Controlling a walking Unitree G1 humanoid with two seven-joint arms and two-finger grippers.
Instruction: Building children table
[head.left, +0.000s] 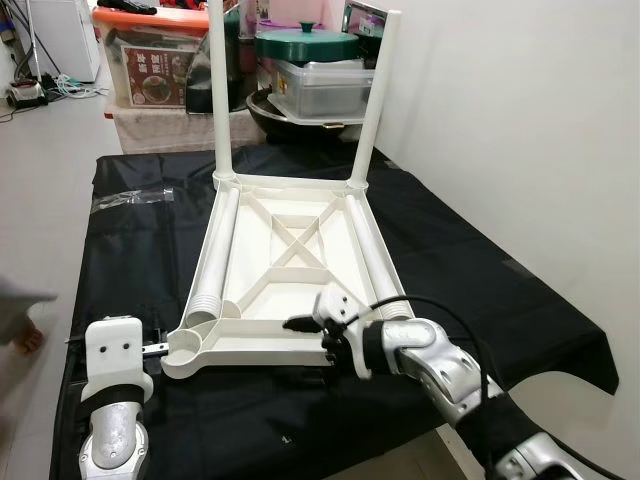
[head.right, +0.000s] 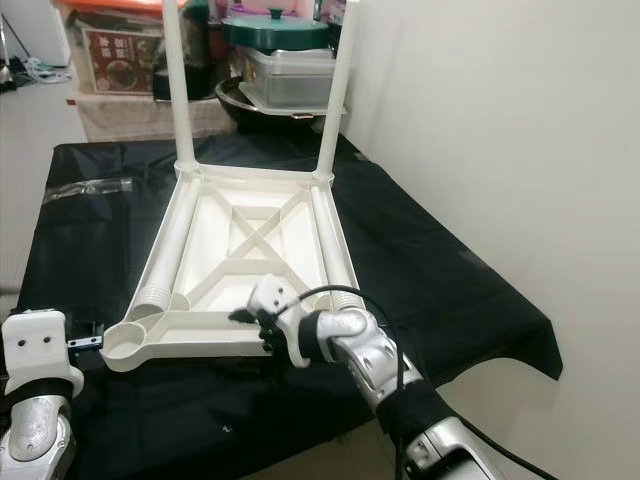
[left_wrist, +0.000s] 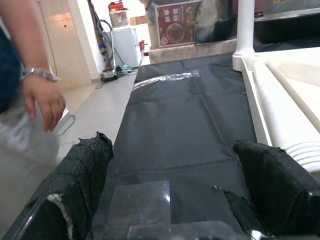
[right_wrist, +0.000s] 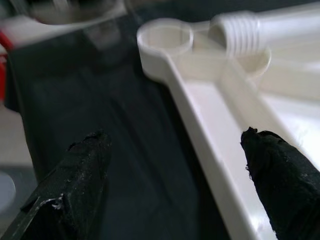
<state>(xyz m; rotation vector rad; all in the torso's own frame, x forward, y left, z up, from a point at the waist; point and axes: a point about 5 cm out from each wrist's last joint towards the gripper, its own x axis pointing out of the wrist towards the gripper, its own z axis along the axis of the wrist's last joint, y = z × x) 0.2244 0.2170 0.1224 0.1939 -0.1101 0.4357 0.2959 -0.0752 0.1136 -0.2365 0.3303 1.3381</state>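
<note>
A white plastic tabletop lies upside down on the black-covered work table. Two white legs stand upright in its far corners. Two loose legs lie inside it along the sides. The near-left corner socket holds nothing. My right gripper is open at the tabletop's near edge, and that rim runs between its fingers. Just left of the near-left corner, my left gripper hangs open over the black cloth, empty.
A person's hand hangs by the table's left side. Storage boxes, a green lid and a dark pan crowd the back. A white wall runs along the right. Clear tape lies on the cloth.
</note>
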